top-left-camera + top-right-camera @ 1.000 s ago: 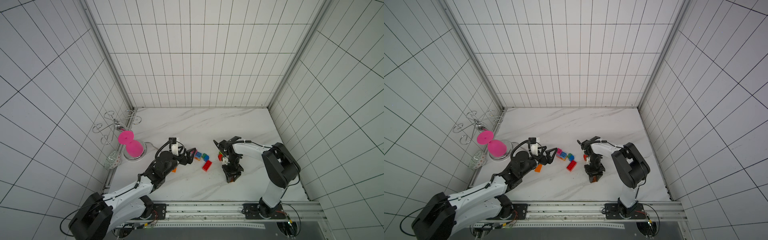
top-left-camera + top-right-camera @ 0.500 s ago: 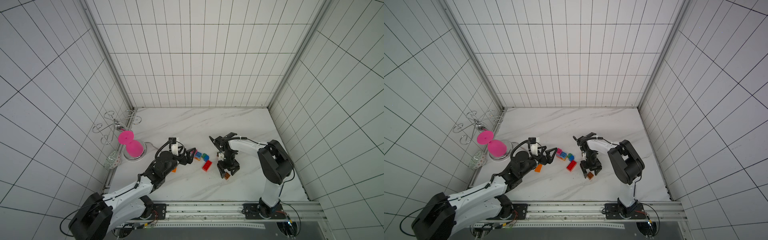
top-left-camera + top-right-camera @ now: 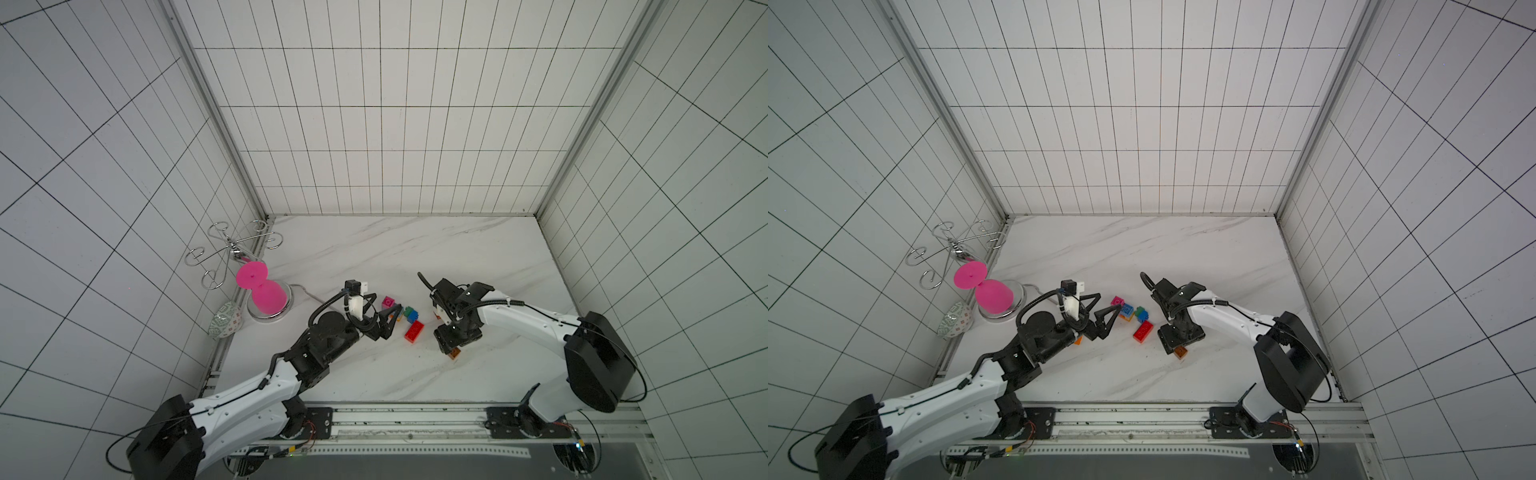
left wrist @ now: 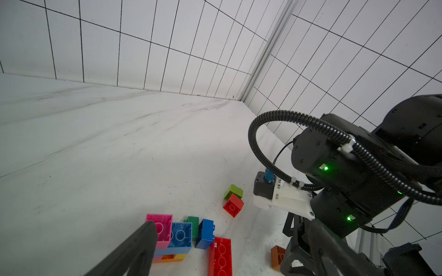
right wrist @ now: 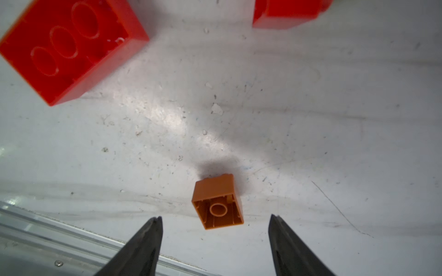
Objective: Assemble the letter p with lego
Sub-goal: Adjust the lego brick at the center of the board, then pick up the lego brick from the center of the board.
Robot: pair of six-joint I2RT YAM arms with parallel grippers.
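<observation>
The right end effector (image 5: 214, 217) points down at the marble counter (image 3: 415, 257) with its jaws apart and empty. A small orange-brown lego brick (image 5: 216, 205) lies loose between its fingertips, touching neither, hollow underside showing. The long red brick (image 3: 414, 331) lies nearby beside the cluster of pink, blue and green bricks (image 3: 401, 311), where the left end effector (image 3: 1108, 302) holds nothing, its jaws wide apart.

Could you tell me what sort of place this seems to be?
Probably a robot test cell, not a home: grid-lined white wall panels box in a marble-look tabletop, and the left arm and right arm sit on a metal rail along its front edge.
</observation>
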